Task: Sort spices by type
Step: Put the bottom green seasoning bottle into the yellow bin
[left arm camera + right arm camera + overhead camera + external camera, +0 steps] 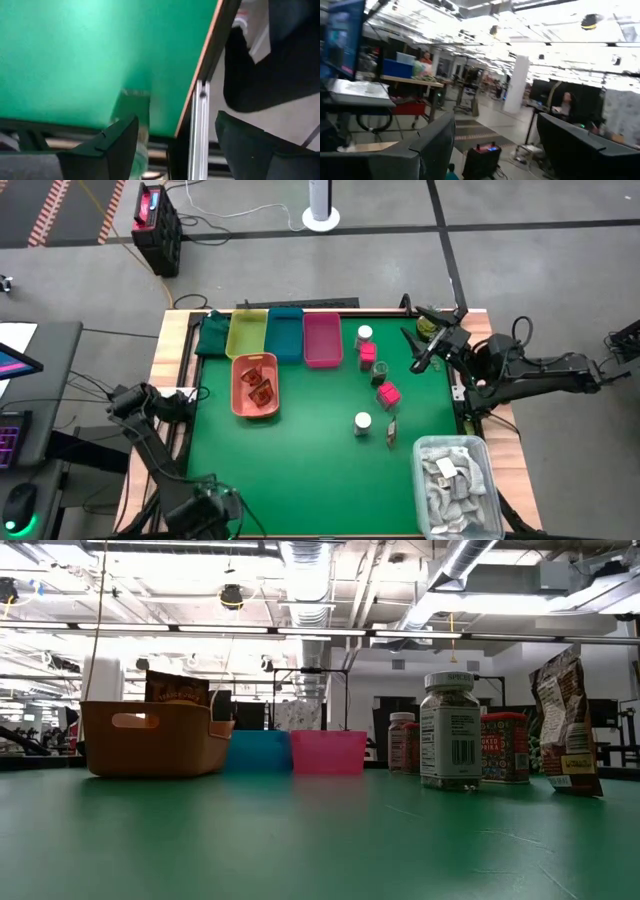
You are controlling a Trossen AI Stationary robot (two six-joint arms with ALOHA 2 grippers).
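At the far right corner of the green table (300,470) my right gripper (432,340) hangs over the mat's edge, its fingers spread wide and holding nothing; a greenish jar (428,326) stands just beside it. My left gripper (170,150) is in motion off the near left edge of the table, fingers also apart and empty, looking along the table's wooden rim.

Along the far side sit four trays side by side: a dark green one (212,334), a yellow one (247,332), a blue one (286,333) and a pink one (322,338). Nearer, on the left, an orange tray (254,384) holds red-brown sachets (260,388).

Right of the pink tray the loose spices run in a line toward the near side: a white-capped jar (364,336), a pink pack (368,352), a dark little jar (380,371), another pink pack (389,394), a second white-capped jar (362,423) and a sachet (392,428) standing upright. At the near right corner a grey bin (430,480) holds pale rags (455,482).
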